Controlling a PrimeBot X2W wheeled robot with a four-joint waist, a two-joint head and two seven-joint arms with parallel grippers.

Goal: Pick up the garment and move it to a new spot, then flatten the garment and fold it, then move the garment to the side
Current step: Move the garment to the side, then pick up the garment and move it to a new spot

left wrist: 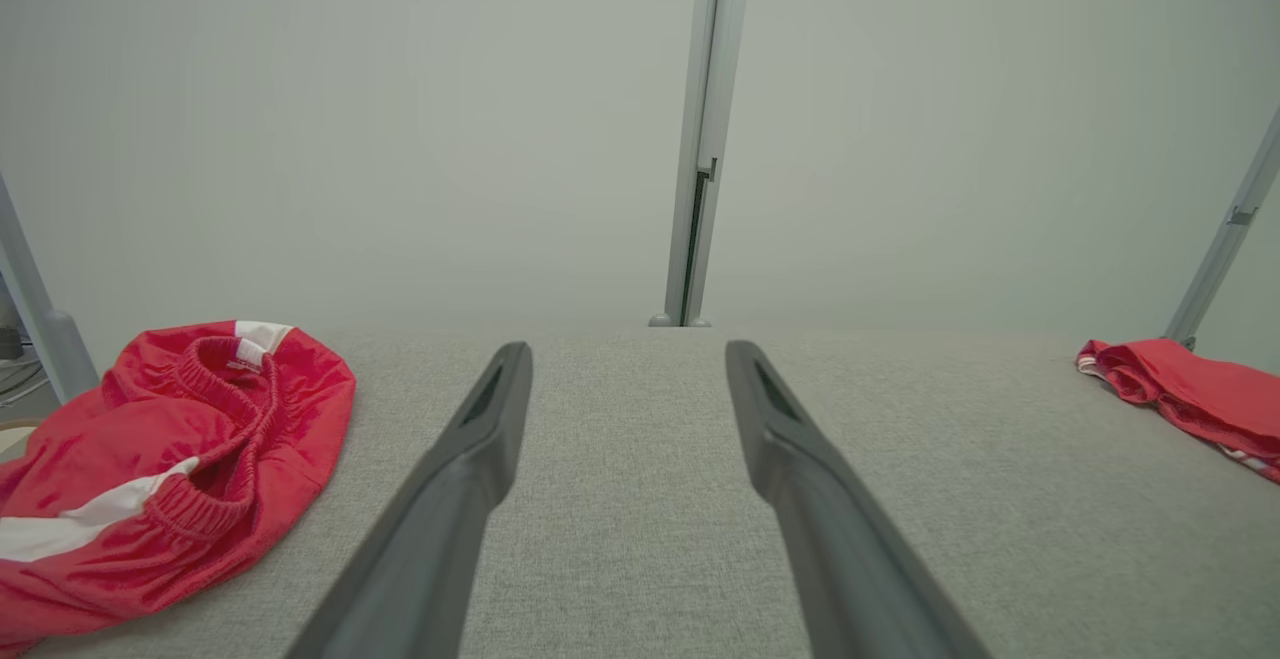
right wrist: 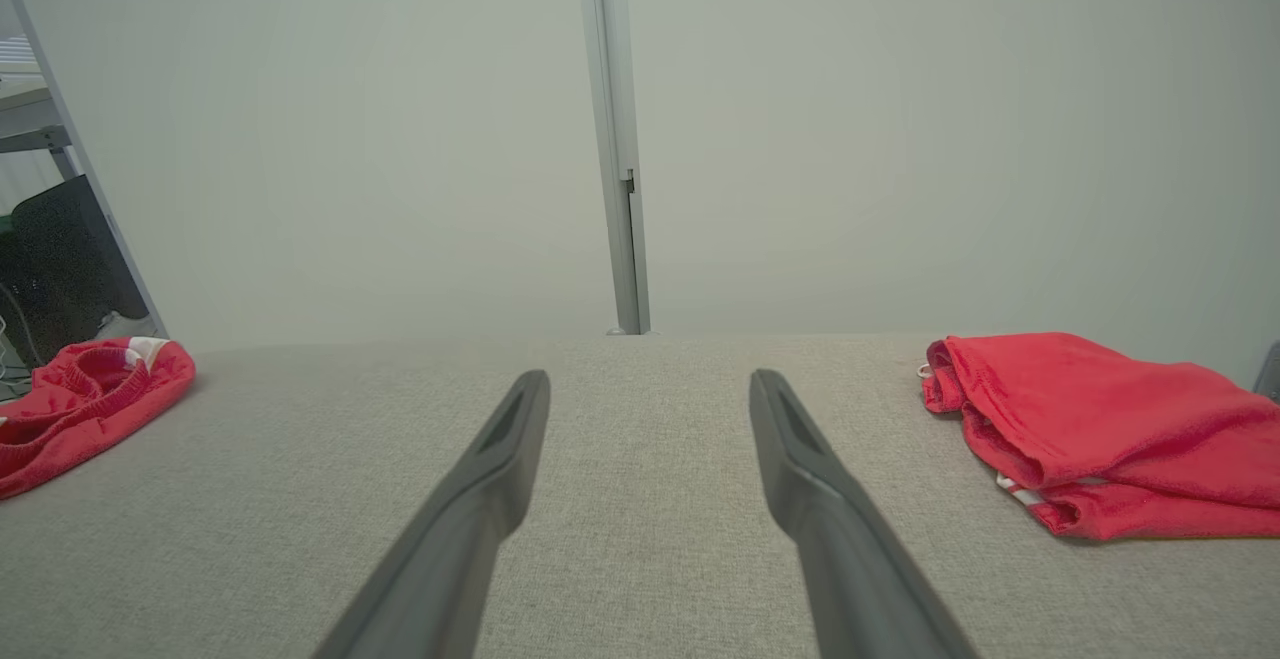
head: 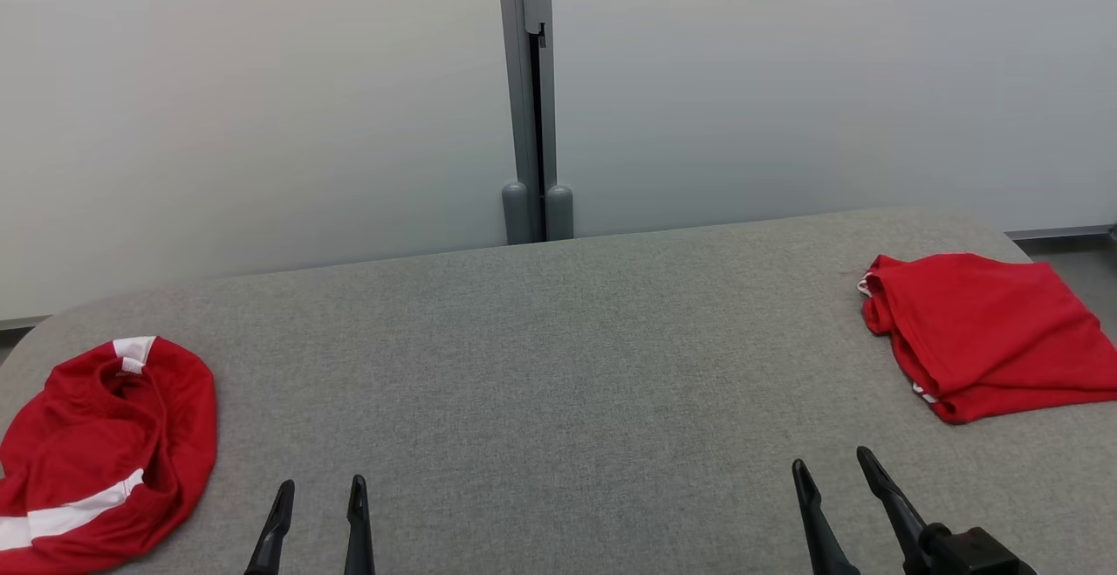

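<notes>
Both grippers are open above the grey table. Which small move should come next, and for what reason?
Probably move the left gripper leftward toward the crumpled red garment. It lies bunched and unfolded at the left end of the table, close beside that gripper, which is open and empty. The folded red garment at the right end already looks finished.

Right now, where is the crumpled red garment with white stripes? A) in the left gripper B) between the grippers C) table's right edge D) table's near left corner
D: the crumpled red garment lies loose at the grey fabric table's near left corner.
</notes>
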